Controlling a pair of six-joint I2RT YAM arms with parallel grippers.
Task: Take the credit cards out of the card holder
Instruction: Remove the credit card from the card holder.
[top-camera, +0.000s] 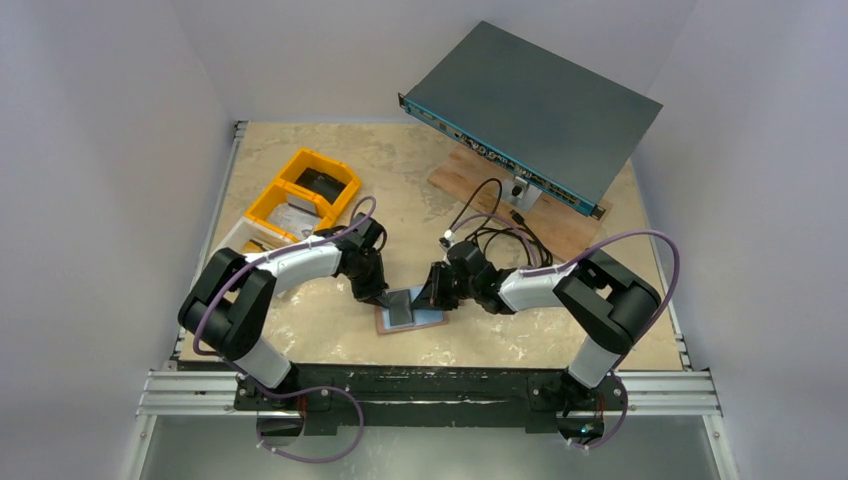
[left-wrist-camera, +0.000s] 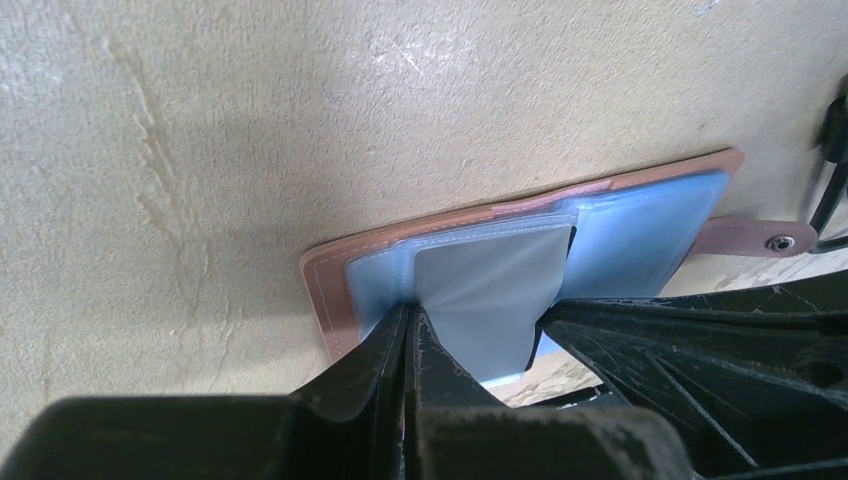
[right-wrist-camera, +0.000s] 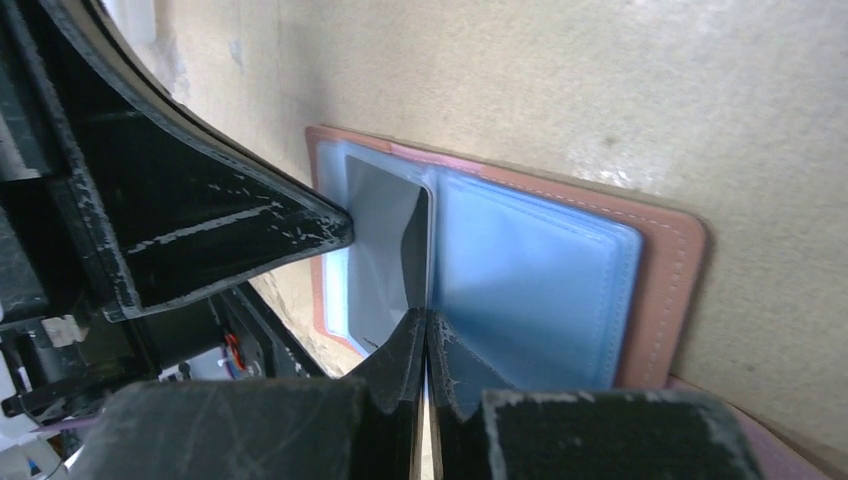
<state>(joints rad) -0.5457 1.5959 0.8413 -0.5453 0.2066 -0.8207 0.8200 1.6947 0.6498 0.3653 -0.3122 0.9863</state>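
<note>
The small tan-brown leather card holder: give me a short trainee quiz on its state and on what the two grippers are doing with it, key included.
1. True or false: the small tan-brown leather card holder lies folded shut on the beige table.
2. Which gripper is shut on the raised grey leaf inside the holder? A) the left gripper only B) the right gripper only C) both
3. Where is the holder's snap tab?
Key: 1 false: it lies open, pale blue inside up. 2 C: one pinches each side of the leaf. 3 Unfastened, sticking out past the holder's edge onto the table.
</note>
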